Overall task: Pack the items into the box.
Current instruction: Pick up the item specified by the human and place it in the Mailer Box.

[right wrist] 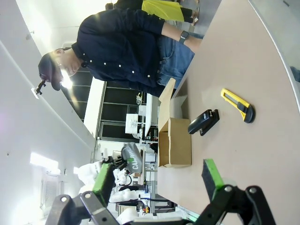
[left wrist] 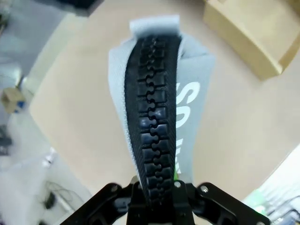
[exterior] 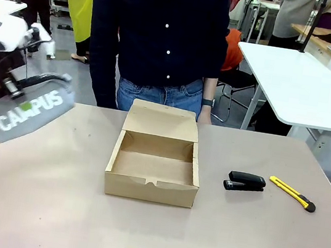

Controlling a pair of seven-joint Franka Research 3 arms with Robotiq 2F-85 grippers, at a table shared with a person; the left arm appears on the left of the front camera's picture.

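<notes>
Open-topped box (exterior: pixel 150 190) — flap (exterior: pixel 164 121) upright at far side, bare table (exterior: pixel 136 238) in front

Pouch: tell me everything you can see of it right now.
The pouch is grey fabric with white CAMPUS lettering and a chunky black zip, closed, along one edge. The left arm's jaws are shut on the zip edge, holding it tilted in the air over the table's left side, left of the open box. Nothing else touches it.

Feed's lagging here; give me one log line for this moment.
left gripper: shut on pouch, aloft left of box | right gripper: open, empty | stapler: on table | box: open, empty
</notes>
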